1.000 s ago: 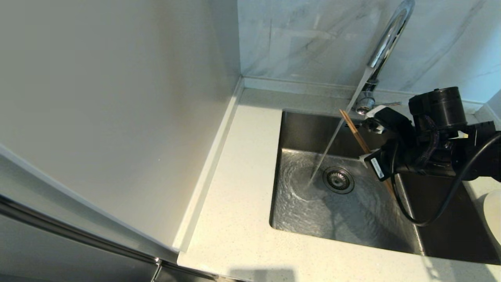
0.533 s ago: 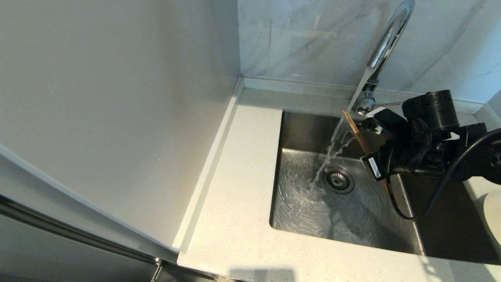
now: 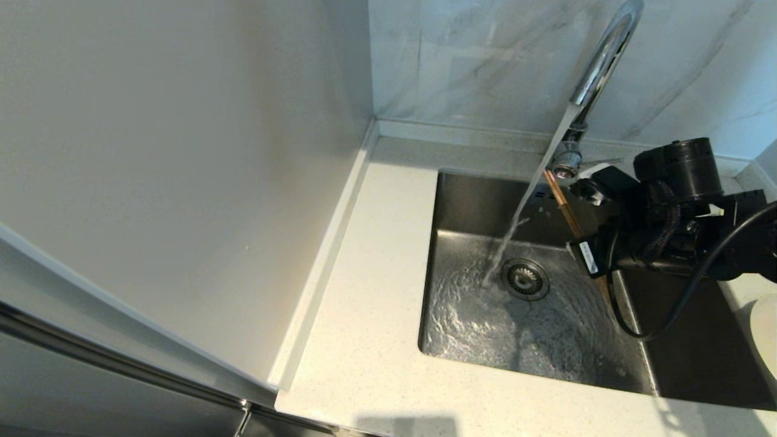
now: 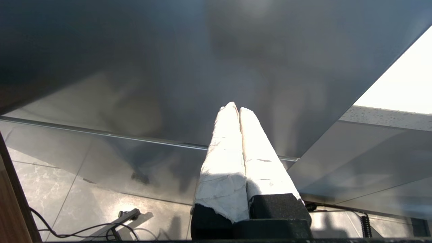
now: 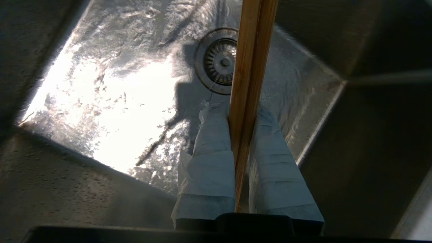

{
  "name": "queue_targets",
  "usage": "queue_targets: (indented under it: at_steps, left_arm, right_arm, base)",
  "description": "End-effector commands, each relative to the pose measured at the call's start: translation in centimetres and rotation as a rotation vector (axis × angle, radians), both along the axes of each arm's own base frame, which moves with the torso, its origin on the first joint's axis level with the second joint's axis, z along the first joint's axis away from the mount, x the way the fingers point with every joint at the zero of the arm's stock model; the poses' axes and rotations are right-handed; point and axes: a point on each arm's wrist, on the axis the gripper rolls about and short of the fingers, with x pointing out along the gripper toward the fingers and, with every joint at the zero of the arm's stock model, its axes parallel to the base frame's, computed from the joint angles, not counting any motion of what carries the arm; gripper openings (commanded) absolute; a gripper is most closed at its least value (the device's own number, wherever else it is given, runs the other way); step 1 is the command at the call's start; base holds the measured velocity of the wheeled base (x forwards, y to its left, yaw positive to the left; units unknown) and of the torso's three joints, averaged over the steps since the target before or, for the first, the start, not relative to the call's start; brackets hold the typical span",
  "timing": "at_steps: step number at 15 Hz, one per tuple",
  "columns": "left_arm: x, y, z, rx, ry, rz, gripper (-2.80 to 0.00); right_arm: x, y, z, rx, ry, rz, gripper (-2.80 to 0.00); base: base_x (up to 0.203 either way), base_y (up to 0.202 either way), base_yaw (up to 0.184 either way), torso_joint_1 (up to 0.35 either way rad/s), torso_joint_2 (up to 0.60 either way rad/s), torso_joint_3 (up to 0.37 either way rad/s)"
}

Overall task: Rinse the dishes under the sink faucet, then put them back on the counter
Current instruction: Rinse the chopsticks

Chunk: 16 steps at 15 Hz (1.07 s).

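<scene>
My right gripper [image 3: 583,215] hangs over the right side of the steel sink [image 3: 461,200], shut on a pair of wooden chopsticks [image 3: 561,203]. In the right wrist view the chopsticks [image 5: 249,67] run between the taped fingers [image 5: 209,148] and cross the round drain [image 5: 219,60]. Their upper tips sit just right of the water stream [image 3: 522,200] falling from the chrome faucet [image 3: 598,60]. A pale round dish [image 3: 766,331] shows only as an edge on the counter at far right. I cannot tell whether it is the bowl or the plate. My left gripper [image 4: 235,108] is parked in front of the tall panel, shut and empty.
The speckled counter [image 3: 376,291] lies left of and in front of the sink. Water ripples across the basin floor around the drain [image 3: 525,279]. A tall pale panel [image 3: 182,182] stands on the left, and the marble wall [image 3: 485,60] is behind the faucet.
The right gripper has shifted the chopsticks slightly right. Half a second ago their tips broke the stream into splashes; now they sit just beside it. The left arm has not moved.
</scene>
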Motion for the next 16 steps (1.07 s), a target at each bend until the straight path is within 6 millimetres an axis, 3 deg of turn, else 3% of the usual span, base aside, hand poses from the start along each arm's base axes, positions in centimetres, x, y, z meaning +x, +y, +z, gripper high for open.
queue_targets:
  at_steps: [1,4,7,10,12,14,16]
  left_arm:
    - [0.0,0.0,0.0,0.0,0.0,0.0,-2.8]
    - [0.0,0.0,0.0,0.0,0.001,0.0,-2.8]
    - [0.0,0.0,0.0,0.0,0.0,0.0,-2.8]
    - [0.0,0.0,0.0,0.0,0.0,0.0,-2.8]
    - [0.0,0.0,0.0,0.0,0.001,0.0,-2.8]
    - [0.0,0.0,0.0,0.0,0.0,0.0,-2.8]
    - [0.0,0.0,0.0,0.0,0.001,0.0,-2.8]
  right_arm:
    - [-1.0,-1.4,1.0,0.005,-0.03,-0.039,-2.8]
    - [-2.8,-5.2,2.0,0.01,-0.062,-0.161,-2.8]
    - [-4.5,-8.1,4.1,0.006,-0.144,-0.283,-2.8]
    - [-5.8,-8.7,0.1,-0.05,-0.031,-0.294,-2.8]
    - [-6.0,-9.1,0.5,-0.102,-0.066,-0.303,-2.8]
    - [-5.5,-10.3,2.1,-0.18,-0.107,-0.33,-2.8]
    - [-4.9,-12.0,6.0,-0.216,-0.14,-0.385,-2.8]
  base:
    - [0.0,0.0,0.0,0.0,0.0,0.0]
    - [0.0,0.0,0.0,0.0,0.0,0.0]
    - [0.0,0.0,0.0,0.0,0.0,0.0]
    - [0.0,0.0,0.0,0.0,0.0,0.0]
    - [0.0,0.0,0.0,0.0,0.0,0.0]
    - [0.0,0.0,0.0,0.0,0.0,0.0]
    - [0.0,0.0,0.0,0.0,0.0,0.0]
